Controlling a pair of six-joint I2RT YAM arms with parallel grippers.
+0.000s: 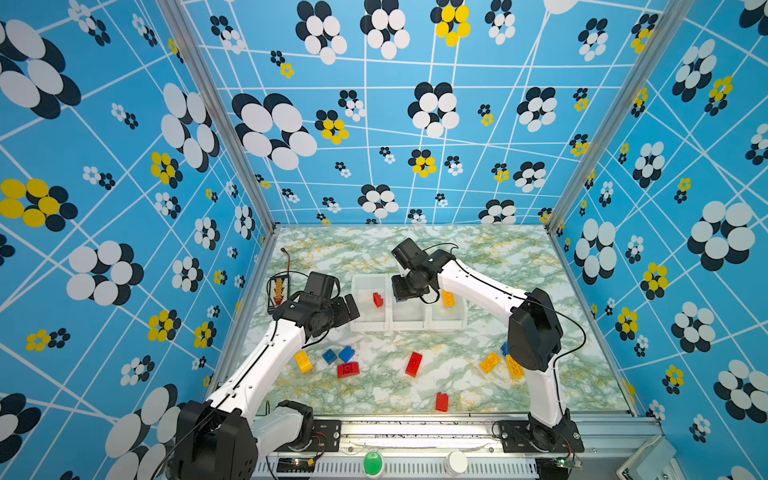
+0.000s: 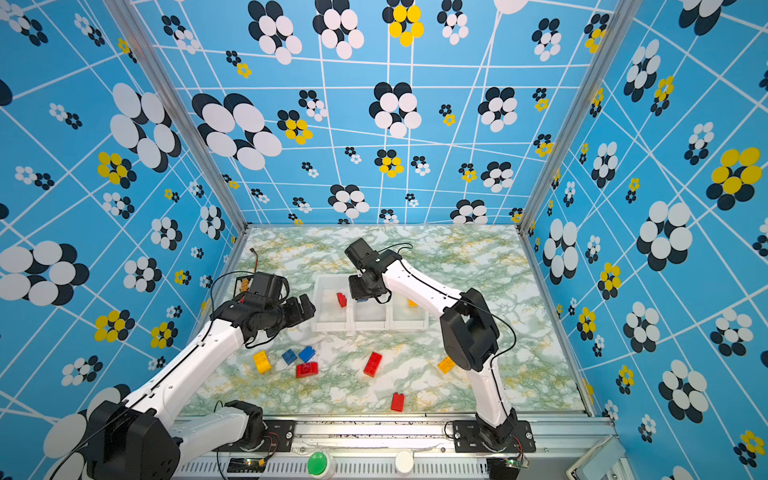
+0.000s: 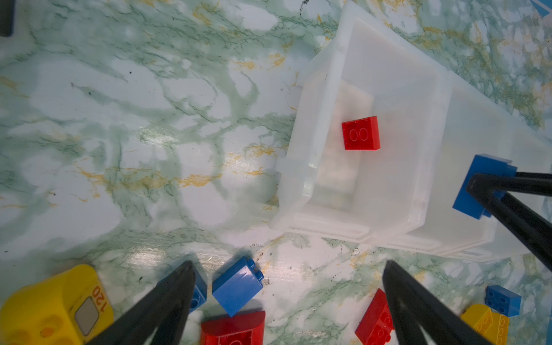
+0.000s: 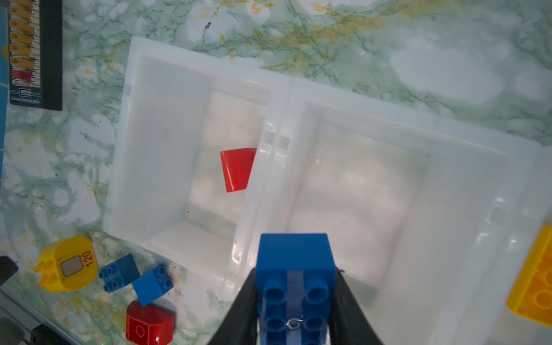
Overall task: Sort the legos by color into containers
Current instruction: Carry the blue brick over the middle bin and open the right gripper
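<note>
Blue brick [image 4: 294,263], pinched in the right gripper [image 4: 295,280], hangs over the middle container [image 4: 388,116], evidently blue's, since neighbours hold a red brick [image 4: 237,170] and a yellow brick [image 4: 534,283]. Left gripper [image 3: 288,268] gapes empty beside the containers [image 1: 409,327]; loose legos [image 3: 237,286] lie toward the bench's [image 3: 119,119] front edge.

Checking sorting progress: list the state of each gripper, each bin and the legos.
left gripper: open, empty, over the table.
right gripper: shut on blue brick, above the middle bin.
left bin: holds one red brick.
middle bin: no brick seen inside.
right bin: holds a yellow brick.
loose legos: lying unsorted on the table.
</note>
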